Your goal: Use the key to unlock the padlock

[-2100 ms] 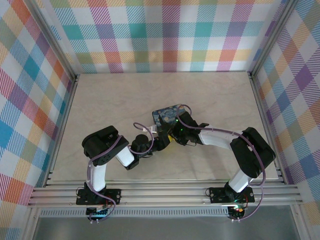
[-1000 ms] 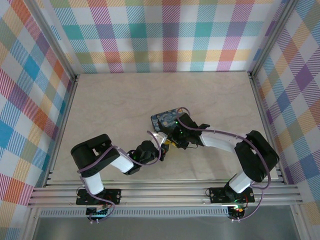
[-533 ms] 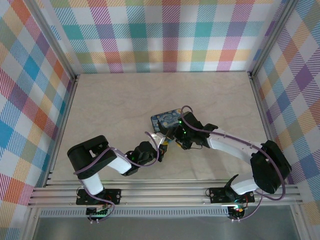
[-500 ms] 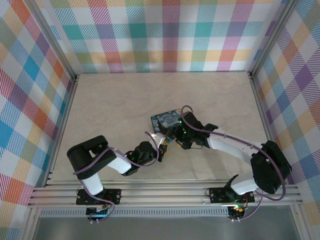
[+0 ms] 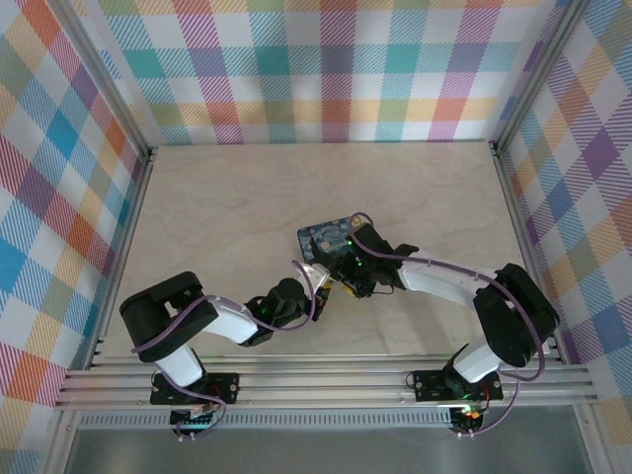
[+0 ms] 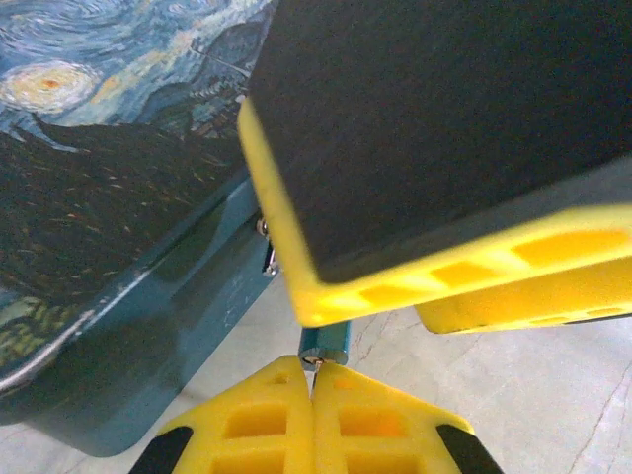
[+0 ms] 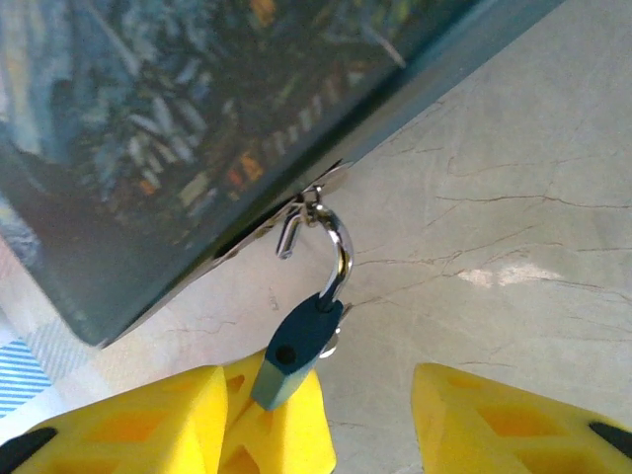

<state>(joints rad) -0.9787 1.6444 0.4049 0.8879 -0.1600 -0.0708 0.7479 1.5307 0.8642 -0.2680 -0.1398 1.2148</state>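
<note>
1. Look at the box [image 5: 321,235] with the starry painting on it. It lies flat near the middle of the surface [image 5: 227,197].
2. The padlock [image 7: 296,351] is small and blue-green. It hangs just off the edge of the box, on the side that faces the arms.
3. The padlock's silver hoop [image 7: 339,252] goes through a little metal latch [image 7: 296,222] on the edge of the box.
4. Your left pincer [image 6: 314,380] is squeezed all the way together. Its yellow tips sit right at the end of the padlock, away from the box.
5. A tiny silver bit [image 6: 314,362] shows where those tips meet the padlock. It is too small for you to tell if it is the key.
6. Your right pincer [image 7: 316,390] is about half open and has hold of nothing.
7. The padlock hangs in the gap of the right pincer. It is close to the finger on the box side. The other finger is well apart from it.
8. In the left wrist view, one finger [image 6: 444,128] of the right pincer, with a black pad, reaches over the padlock just beside the box.
9. From above, both pincers meet just beside the box, on the side that faces the arms.
</note>
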